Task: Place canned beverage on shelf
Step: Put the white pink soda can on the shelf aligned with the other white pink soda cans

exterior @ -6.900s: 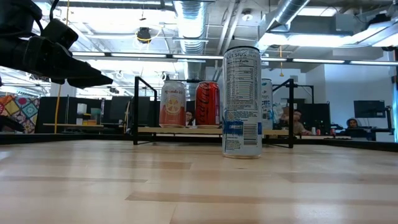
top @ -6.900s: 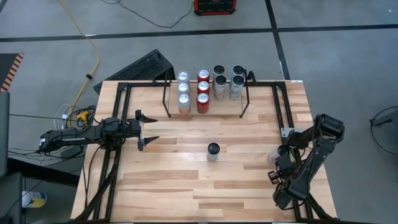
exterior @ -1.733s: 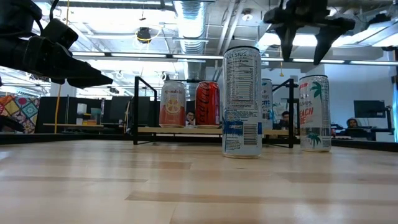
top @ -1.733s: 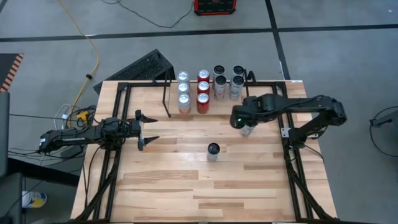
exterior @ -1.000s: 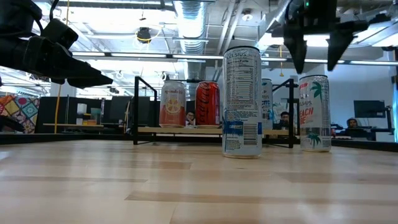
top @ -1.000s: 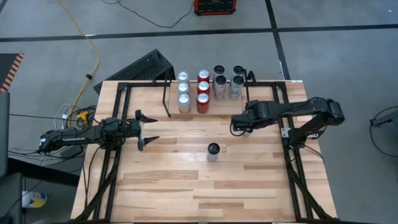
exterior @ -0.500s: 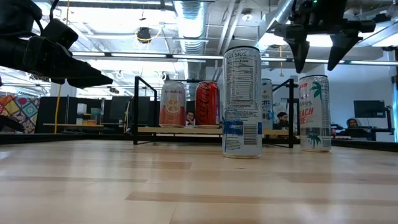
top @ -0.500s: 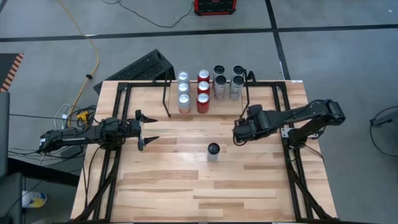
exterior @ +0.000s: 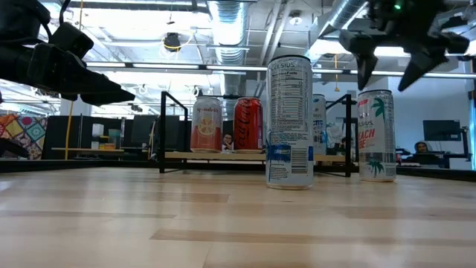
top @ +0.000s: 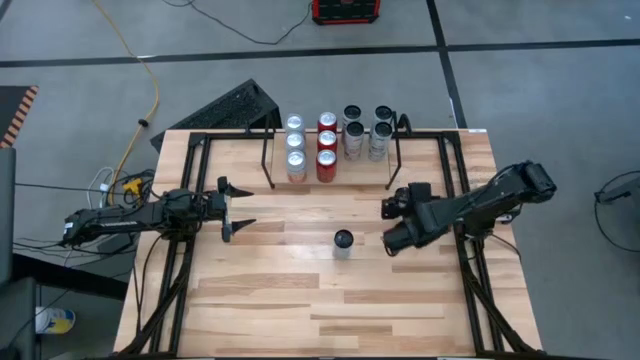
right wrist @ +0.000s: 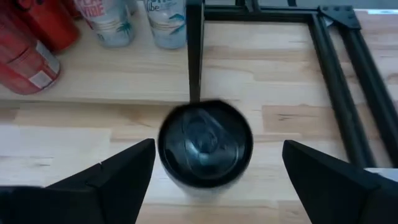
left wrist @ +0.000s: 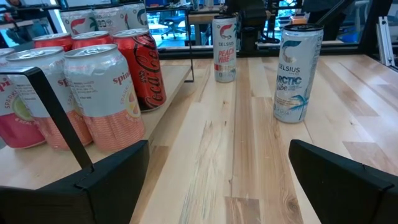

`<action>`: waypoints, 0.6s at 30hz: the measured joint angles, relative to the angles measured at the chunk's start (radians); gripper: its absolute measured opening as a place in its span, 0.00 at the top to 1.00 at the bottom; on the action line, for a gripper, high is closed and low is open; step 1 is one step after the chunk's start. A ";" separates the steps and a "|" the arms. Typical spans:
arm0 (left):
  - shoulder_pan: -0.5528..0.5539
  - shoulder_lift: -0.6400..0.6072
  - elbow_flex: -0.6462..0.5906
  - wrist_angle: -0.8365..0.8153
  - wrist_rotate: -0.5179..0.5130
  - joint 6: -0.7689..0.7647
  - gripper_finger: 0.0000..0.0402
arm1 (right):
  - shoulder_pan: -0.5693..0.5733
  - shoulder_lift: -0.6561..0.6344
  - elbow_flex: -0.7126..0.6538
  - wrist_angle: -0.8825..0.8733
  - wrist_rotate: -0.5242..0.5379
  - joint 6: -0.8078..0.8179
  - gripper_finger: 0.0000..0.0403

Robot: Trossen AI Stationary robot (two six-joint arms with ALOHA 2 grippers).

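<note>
Right claw (exterior: 386, 78) hangs wide open right over the peach can (exterior: 377, 134), fingertips just clear of its rim, gripping nothing. From the right wrist, the can's lid sits square between the two spread fingers, so the target is straight down from the claw. The can stands upright on the bench (top: 300, 300), long axis vertical, just in front of the shelf (top: 357, 170) by one of its black uprights. Bare board shows just beyond it, ahead of the silver cans. My read: a plain drop should bring the fingers down either side of the can's body. The shelf upright close behind it looks like the thing to watch. A second can (top: 343, 240), the blue-and-white one, stands upright mid-bench, off to the side of this claw and farther from the shelf. Left claw (top: 240, 208) waits open and empty, well away from both loose cans, so the right arm is clearly the nearer one here.
</note>
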 joint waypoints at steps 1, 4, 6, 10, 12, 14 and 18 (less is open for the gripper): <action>0.000 0.000 0.000 0.000 0.000 0.000 0.07 | 0.015 0.000 -0.025 0.014 0.019 0.030 0.06; 0.000 0.000 0.000 0.000 0.000 0.000 0.07 | 0.052 0.000 -0.089 0.086 0.076 0.081 0.06; 0.000 0.000 0.000 0.000 0.000 0.000 0.07 | 0.068 0.000 -0.117 0.114 0.108 0.084 0.06; 0.000 0.000 0.000 0.000 0.000 0.000 0.07 | 0.078 0.000 -0.150 0.158 0.186 0.081 0.06; 0.000 0.000 0.000 0.000 0.000 0.000 0.07 | 0.077 0.000 -0.156 0.161 0.215 0.080 0.06; 0.000 0.000 0.000 0.000 0.000 0.000 0.07 | 0.075 0.004 -0.158 0.169 0.234 0.067 0.06; 0.000 0.000 0.000 0.000 0.000 0.000 0.07 | 0.061 0.038 -0.158 0.201 0.267 0.041 0.06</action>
